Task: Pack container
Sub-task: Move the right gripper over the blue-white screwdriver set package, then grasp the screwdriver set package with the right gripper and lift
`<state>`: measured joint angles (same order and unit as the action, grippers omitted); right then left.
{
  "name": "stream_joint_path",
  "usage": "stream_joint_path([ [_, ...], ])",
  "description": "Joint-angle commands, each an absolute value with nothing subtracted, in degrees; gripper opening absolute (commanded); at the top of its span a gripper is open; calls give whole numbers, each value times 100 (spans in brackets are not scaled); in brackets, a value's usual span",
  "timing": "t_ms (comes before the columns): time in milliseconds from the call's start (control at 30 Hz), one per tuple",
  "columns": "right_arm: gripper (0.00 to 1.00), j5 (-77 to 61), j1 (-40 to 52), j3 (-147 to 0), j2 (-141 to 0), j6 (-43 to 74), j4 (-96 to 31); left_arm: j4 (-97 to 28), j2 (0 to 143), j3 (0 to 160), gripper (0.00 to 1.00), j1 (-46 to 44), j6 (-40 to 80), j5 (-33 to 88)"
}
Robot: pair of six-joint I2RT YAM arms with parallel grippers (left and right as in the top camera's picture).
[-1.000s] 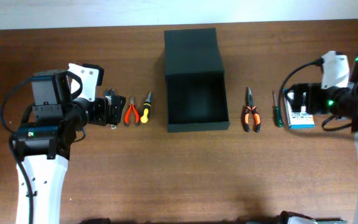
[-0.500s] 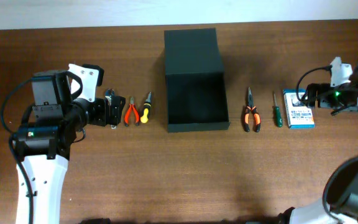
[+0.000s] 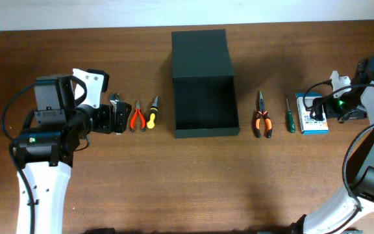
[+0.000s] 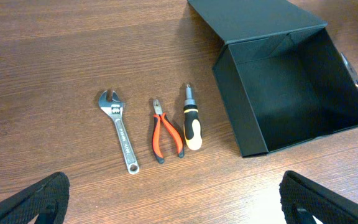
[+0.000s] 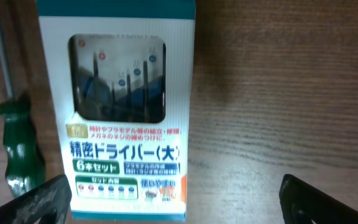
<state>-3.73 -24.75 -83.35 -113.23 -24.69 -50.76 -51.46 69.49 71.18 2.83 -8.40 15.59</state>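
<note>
The dark green-black container (image 3: 203, 84) stands open at the table's middle, its flap lid folded back, and looks empty inside; it also shows in the left wrist view (image 4: 284, 87). My left gripper (image 3: 113, 120) is open and empty, just left of a silver wrench (image 4: 120, 129), red pliers (image 4: 165, 129) and a yellow-black screwdriver (image 4: 191, 118). My right gripper (image 3: 323, 109) is open above the right side of a blue-and-white card pack (image 5: 126, 112), not gripping it. A green screwdriver (image 5: 17, 143) lies left of the pack.
Orange-black pliers (image 3: 261, 118) and the green screwdriver (image 3: 289, 116) lie between the container and the pack (image 3: 310, 116). The right arm curves in from the table's right edge. The table's far edge runs just behind the container.
My right arm has come down, low over the right side of the card pack. The left arm has barely moved.
</note>
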Motion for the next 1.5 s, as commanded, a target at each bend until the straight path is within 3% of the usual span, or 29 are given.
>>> stream_joint_path([
  [0,99,-502,-2434,-8423,-11373,-2088,-4974,-5175,7043,7225,99,316,-932,1505],
  [433,99,-1024,-2233,-8423,-11373,-1750,-4880,-5218,7675,7225,99,316,-932,1531],
  [833,99,248,-1837,-8423,-11375,-1747,-4727,-5253,8040,7225,99,316,-932,1568],
  [1467,99,211,-1833,-8416,-11828,-1614,-4663,-5258,8040,7225,99,314,-930,1570],
])
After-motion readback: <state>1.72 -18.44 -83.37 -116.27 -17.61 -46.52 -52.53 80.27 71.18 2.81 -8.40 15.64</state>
